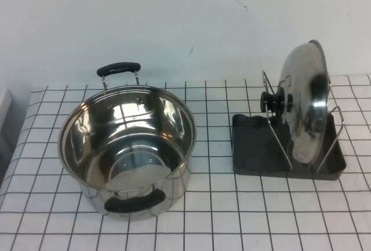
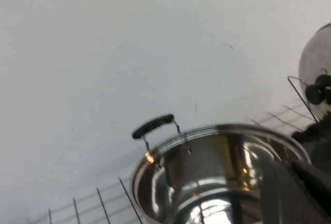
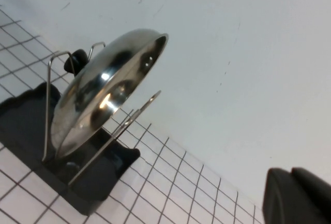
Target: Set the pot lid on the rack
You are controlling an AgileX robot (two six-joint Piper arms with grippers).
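The pot lid (image 1: 307, 103) stands on its edge in the rack (image 1: 255, 146), leaning between the wire loops, with its black knob (image 1: 272, 100) facing the pot. No gripper touches it. It also shows in the right wrist view (image 3: 103, 89), standing in the rack's dark tray (image 3: 26, 115), and at the edge of the left wrist view (image 2: 315, 61). Neither gripper shows in the high view. My left gripper (image 2: 297, 190) shows only as a blurred corner in front of the pot, fingers together. My right gripper (image 3: 290, 195) is shut and empty, well away from the rack.
A deep steel pot (image 1: 124, 146) with black handles stands open on the left of the checked cloth, also seen in the left wrist view (image 2: 217, 172). A white wall runs along the back. Bare cloth lies between pot and rack.
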